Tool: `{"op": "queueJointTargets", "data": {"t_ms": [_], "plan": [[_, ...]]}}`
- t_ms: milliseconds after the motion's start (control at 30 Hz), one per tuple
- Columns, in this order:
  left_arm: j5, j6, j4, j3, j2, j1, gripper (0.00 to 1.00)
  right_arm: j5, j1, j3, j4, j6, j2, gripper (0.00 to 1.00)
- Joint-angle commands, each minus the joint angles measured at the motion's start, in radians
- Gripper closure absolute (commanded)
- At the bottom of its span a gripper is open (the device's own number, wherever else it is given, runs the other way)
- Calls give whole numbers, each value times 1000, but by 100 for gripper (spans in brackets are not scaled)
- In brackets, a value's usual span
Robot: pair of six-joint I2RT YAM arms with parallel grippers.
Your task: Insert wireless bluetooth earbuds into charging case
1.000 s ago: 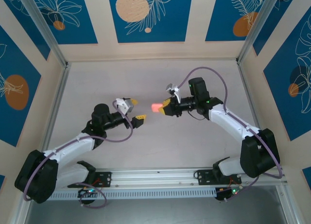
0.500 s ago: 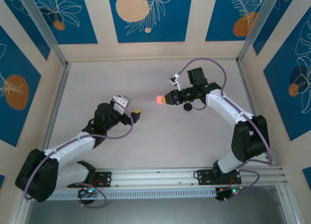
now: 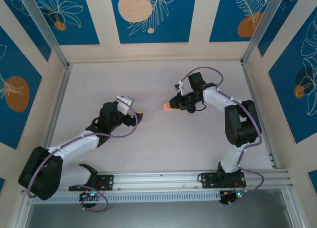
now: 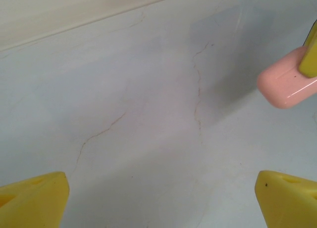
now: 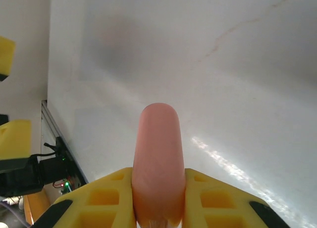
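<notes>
While the right gripper (image 3: 171, 105) is clamped on the pink charging case (image 3: 167, 108), the left gripper (image 3: 139, 114) stands with its jaws spread wide and nothing between them. From overhead, the case sits just toward 1 o'clock of the middle of the table (image 3: 148, 154), poking out of the right fingers toward 9 o'clock. The left gripper lies near it, at the case's 8 o'clock, with bare table between the two.

On the right wrist camera the case (image 5: 157, 154) runs straight up from 6 o'clock, pinched on both flanks by the yellow fingers (image 5: 101, 196), its rounded end free. The left gripper's yellow fingertips (image 5: 14, 139) show at the 9 o'clock edge.

On the left wrist camera the case (image 4: 285, 87) sits at 2 o'clock, with one right finger (image 4: 310, 52) against its upper side. It is held well above the surface. The left fingertips (image 4: 34, 201) sit at 7 and 5 o'clock, well apart.
</notes>
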Motion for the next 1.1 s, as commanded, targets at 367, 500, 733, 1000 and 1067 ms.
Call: {"op": "queueJointTargets", "data": {"t_ms": [367,500,733,1000,1067], "plan": [[31,8,-10,45,38,-3,4,-19,-41,49,-21,84,136,88],[38,9,-9,48,52,-3,4,-31,-42,68,-31,84,165,88],[39,14,-13,48,59,-3,4,-31,-44,91,-38,88,202,88],[44,16,-14,52,70,-3,4,-4,-49,104,-66,90,221,88],[45,15,-13,54,72,-3,4,-3,-49,102,-67,94,222,88]]}}
